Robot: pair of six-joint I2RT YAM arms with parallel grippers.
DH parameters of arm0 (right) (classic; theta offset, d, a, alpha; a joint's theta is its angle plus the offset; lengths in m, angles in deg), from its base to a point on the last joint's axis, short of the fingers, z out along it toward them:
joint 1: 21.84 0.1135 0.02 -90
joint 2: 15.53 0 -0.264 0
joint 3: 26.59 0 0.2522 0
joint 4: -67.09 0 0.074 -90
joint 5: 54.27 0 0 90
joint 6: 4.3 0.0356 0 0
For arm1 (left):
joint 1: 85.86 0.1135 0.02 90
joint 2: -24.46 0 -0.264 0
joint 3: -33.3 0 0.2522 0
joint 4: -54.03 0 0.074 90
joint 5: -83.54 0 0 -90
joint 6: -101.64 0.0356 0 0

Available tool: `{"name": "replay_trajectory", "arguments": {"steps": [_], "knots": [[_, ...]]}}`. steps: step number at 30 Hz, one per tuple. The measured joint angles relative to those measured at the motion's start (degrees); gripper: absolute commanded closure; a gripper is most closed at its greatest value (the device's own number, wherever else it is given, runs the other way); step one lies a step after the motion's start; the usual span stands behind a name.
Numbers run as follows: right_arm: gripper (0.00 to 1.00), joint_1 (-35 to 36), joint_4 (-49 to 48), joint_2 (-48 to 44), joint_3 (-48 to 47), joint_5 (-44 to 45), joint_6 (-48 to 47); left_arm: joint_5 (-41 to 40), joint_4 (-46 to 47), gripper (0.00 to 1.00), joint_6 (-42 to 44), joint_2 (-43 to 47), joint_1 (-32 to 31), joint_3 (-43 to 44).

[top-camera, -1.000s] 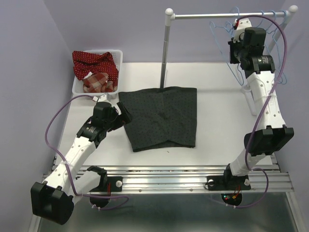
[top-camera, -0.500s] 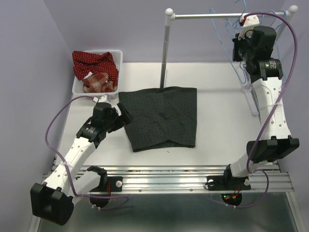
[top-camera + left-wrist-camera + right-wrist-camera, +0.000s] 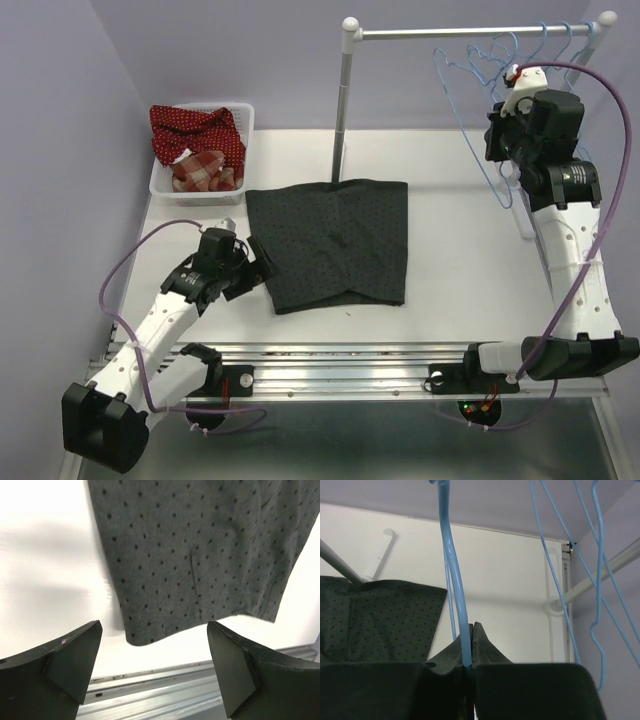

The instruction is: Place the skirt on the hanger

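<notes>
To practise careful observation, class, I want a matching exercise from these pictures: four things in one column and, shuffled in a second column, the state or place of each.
Column 1
1. skirt
2. hanger
3. left claw
4. basket

Column 2
A. pinched in the shut right claw
B. open, holding nothing
C. lying flat on the table
D. holds red clothes

Pairs: 1-C, 2-A, 3-B, 4-D

left hand (image 3: pixel 256 263) low, jaws wide | right hand (image 3: pixel 471 630) raised, clamped tight
</notes>
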Motion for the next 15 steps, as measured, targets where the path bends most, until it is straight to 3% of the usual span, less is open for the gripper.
{"name": "replay_trajectory", "arguments": {"steps": [9, 15], "knots": [[0.99, 0.0, 1.6, -12.3, 14.5, -1.5, 5.8, 1.6, -0.4, 0.02, -4.8, -2.2, -6.3, -4.7], [0.99, 0.0, 2.6, -17.4, 21.5, -5.4, 9.6, 1.7, 2.4, 0.12, -7.5, -6.9, -8.3, -5.5]]}}
